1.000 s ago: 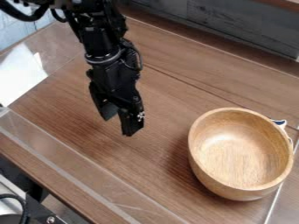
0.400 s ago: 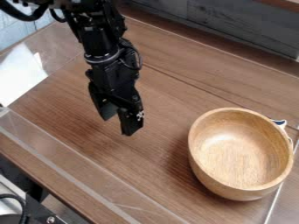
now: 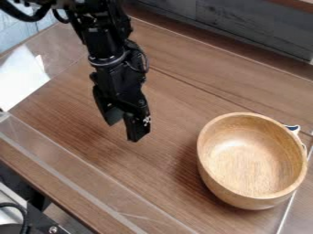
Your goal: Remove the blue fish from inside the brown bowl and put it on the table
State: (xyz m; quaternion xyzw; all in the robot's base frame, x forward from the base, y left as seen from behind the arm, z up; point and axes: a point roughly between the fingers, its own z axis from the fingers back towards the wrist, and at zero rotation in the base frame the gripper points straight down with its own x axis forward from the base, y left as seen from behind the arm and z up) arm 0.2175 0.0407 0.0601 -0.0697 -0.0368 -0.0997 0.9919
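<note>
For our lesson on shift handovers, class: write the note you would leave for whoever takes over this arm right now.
Tool: open, holding nothing that shows, above the tabletop, well to one side of the bowl.
Brown bowl: upright on the table, its inside showing bare wood.
Blue fish: not seen in the bowl; likely what peeks out just behind its right rim.
Done: no fish in the visible bowl interior; whether it was taken out, I cannot tell.
Left: confirm the fish is on the table.

The black pincer (image 3: pixel 126 128) hangs left of the brown bowl (image 3: pixel 252 161).
</note>
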